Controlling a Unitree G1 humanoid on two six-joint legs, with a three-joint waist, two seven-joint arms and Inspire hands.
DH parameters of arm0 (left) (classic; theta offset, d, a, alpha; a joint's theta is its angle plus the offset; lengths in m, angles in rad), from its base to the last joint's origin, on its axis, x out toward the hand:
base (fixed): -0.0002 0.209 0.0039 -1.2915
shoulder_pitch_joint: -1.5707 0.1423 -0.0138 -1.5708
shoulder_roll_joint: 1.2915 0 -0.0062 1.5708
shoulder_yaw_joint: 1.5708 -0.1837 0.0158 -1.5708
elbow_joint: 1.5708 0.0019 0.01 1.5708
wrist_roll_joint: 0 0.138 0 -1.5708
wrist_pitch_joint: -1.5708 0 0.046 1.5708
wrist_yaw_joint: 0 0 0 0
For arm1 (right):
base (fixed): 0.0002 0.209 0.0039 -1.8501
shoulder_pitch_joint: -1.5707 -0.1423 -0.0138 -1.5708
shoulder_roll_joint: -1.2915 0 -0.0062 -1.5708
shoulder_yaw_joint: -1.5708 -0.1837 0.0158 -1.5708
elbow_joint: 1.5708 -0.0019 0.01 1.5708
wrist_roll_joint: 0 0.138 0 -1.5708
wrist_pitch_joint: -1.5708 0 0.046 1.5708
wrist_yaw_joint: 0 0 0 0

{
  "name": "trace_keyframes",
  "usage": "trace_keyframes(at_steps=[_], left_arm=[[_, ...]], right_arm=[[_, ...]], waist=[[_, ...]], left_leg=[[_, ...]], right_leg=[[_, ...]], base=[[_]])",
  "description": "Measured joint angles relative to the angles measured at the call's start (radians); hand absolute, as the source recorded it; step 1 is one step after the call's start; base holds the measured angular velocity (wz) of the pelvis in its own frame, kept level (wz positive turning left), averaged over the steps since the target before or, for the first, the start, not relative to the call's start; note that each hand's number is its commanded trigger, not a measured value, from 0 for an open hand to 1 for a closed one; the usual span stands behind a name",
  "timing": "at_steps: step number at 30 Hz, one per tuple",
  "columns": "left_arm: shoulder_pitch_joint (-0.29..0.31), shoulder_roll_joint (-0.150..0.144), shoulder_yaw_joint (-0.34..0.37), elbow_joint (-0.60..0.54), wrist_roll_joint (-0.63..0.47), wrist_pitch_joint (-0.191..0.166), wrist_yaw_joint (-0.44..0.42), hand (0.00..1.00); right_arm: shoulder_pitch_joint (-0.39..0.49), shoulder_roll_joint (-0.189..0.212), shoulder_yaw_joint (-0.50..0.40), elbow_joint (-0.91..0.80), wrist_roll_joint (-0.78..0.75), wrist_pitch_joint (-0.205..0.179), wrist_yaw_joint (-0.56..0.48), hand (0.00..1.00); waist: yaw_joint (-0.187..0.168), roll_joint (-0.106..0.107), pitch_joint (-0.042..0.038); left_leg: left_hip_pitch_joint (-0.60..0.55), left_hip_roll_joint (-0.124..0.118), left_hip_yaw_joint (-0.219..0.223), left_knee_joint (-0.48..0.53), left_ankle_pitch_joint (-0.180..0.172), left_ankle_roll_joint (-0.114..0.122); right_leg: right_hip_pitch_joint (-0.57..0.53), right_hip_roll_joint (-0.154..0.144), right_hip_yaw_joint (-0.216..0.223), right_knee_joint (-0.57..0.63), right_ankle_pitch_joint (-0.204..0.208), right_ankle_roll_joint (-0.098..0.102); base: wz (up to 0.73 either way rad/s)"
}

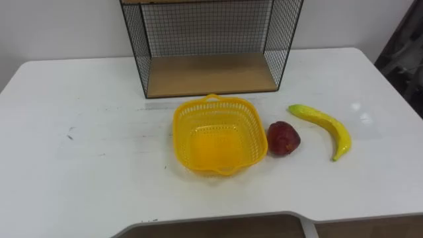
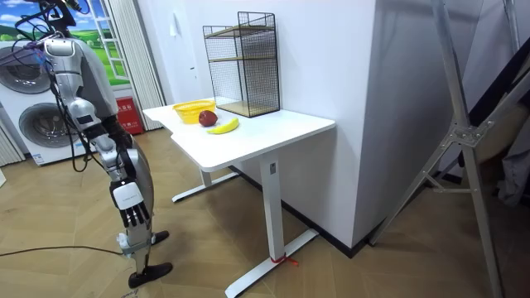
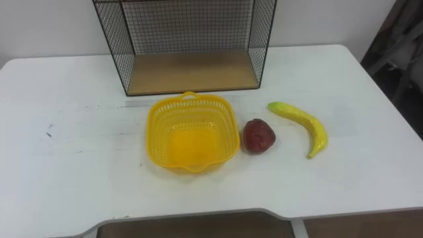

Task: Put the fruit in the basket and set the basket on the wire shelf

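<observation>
White table (image 1: 66, 165) holds yellow basket (image 1: 180, 139), red fruit (image 1: 283, 137), banana (image 1: 327, 125); right hand (image 2: 132, 217) hangs loose-fingered, holding nothing.

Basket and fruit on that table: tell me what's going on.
Nothing is being handled yet. The yellow basket sits empty on the white table before the wire shelf, the red apple right beside it, the banana farther right. The robot stands a little back from the table, right hand hanging low.
</observation>
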Motion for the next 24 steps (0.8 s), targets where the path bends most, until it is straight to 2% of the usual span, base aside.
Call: trace_keyframes(at_steps=[8, 24], left_arm=[[-0.003, 0.0, -0.01, 0.009, 0.0, 0.001, 0.0, 0.0], [-0.006, 0.0, -0.008, 0.025, 0.0, 0.014, 0.0, 0.0]], right_arm=[[-0.001, 0.001, 0.006, 0.0, -0.038, 0.022, 0.023, 0.0], [-0.017, 0.001, 0.006, 0.01, -0.005, 0.03, 0.031, 0.0]], waist=[[-0.001, -0.001, 0.0], [0.001, -0.003, -0.0001]], left_leg=[[0.0, 0.0, 0.0, 0.001, -0.003, 0.0], [0.002, 0.0, 0.0, 0.001, -0.004, 0.0]], right_leg=[[0.003, 0.0, -0.001, -0.001, -0.002, -0.001], [0.002, 0.0, 0.0, -0.001, -0.002, -0.001]], base=[[0.0], [0.0]])
